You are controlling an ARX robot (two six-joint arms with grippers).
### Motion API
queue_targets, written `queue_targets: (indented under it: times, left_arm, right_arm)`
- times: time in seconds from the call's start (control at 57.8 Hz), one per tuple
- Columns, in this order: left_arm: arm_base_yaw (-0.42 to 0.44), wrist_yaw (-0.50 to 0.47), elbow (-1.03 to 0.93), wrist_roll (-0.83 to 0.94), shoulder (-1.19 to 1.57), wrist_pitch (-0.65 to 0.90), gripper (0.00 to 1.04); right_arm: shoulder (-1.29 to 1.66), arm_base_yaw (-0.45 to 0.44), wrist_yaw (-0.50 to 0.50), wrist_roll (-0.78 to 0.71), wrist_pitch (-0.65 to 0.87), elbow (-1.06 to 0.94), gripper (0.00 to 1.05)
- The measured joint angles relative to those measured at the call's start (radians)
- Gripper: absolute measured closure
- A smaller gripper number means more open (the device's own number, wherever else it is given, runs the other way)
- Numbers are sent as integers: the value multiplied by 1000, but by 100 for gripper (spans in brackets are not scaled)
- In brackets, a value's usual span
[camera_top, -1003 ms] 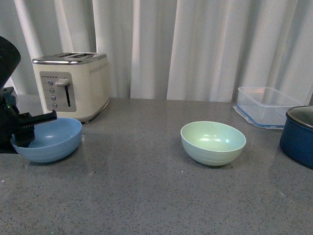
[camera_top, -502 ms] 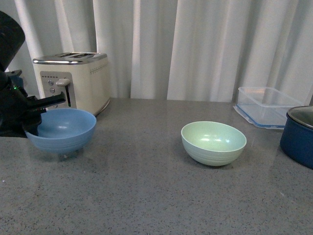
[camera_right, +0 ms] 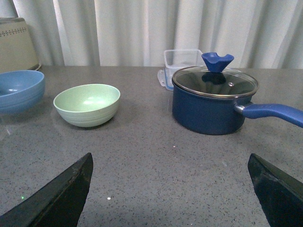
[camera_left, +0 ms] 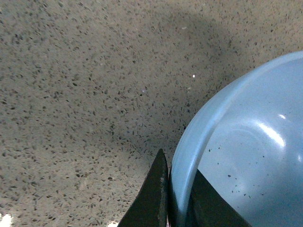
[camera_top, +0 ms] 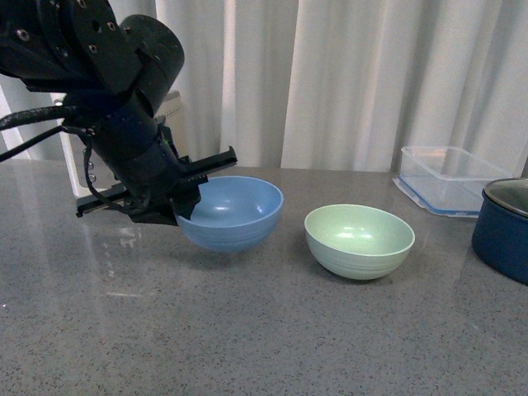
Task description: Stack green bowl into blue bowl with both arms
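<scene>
This looks like a kitchen. A speckled grey counter [camera_top: 330, 330] carries a toaster [camera_right: 16, 45], a lidded pot [camera_right: 210, 111], a clear container [camera_top: 445, 177] and a green bowl [camera_top: 359, 239], with a blue bowl held above it. White curtains [camera_top: 346, 74] cover the whole back, so it may be a staged test area rather than a home.

The grey countertop [camera_top: 247, 330] bears the green bowl [camera_top: 360, 241], navy pot [camera_top: 503, 235], clear container [camera_top: 445, 180] and toaster [camera_right: 16, 45].
</scene>
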Motion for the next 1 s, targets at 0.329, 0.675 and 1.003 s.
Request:
queue_targets:
  times: [0.329, 0.675, 1.003]
  left_arm:
    - [-33, 0, 55, -7, 60, -22, 101]
    - [-33, 9, 61, -10, 77, -25, 67]
    - [-29, 75, 33, 20, -83, 44, 6]
  right_arm:
    - [0, 0, 0, 0, 0, 0, 10]
    - [0, 0, 0, 0, 0, 0, 10]
    - [0, 0, 0, 0, 0, 0, 10]
